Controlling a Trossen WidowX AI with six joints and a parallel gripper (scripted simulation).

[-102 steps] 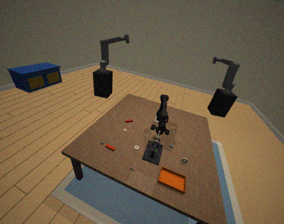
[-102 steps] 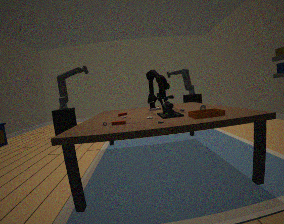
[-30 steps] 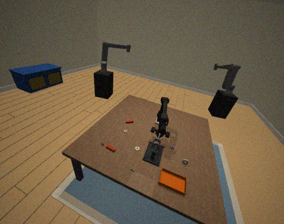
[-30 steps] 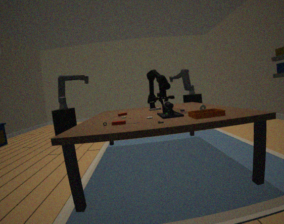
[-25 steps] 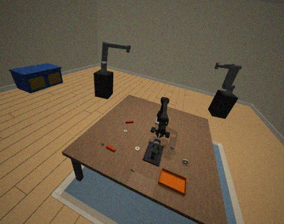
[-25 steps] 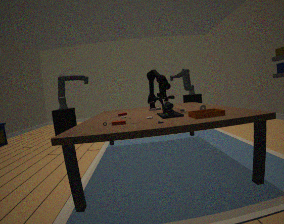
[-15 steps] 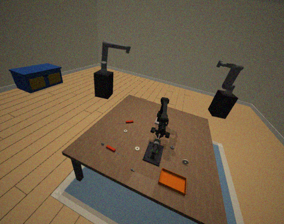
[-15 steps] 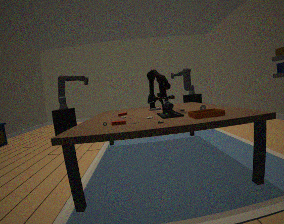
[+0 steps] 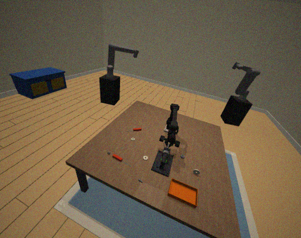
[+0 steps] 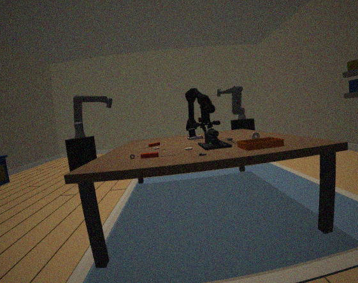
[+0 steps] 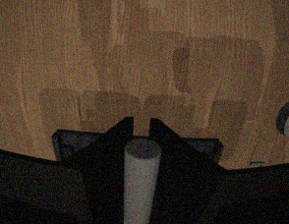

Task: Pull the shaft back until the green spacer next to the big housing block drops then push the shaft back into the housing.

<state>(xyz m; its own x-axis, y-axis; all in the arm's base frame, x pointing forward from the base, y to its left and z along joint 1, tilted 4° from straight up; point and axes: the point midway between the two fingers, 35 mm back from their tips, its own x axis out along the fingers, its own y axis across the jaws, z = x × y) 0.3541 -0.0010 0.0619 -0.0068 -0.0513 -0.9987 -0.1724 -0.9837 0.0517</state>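
My gripper is shut on the pale grey shaft, whose round end shows between the fingers in the wrist view. In the top view the shaft runs from the fingers toward the dark housing assembly. The assembly stands on a black base plate. Small bits of green show low at the assembly, the spacer's colour. Whether that spacer is on the shaft or lying loose is too small and dark to tell. The other spacers on the shaft cannot be made out.
An orange tray is near the plate. Pale rings, a grey ring, a small blue-grey ring and two red-handled screwdrivers lie on the table.
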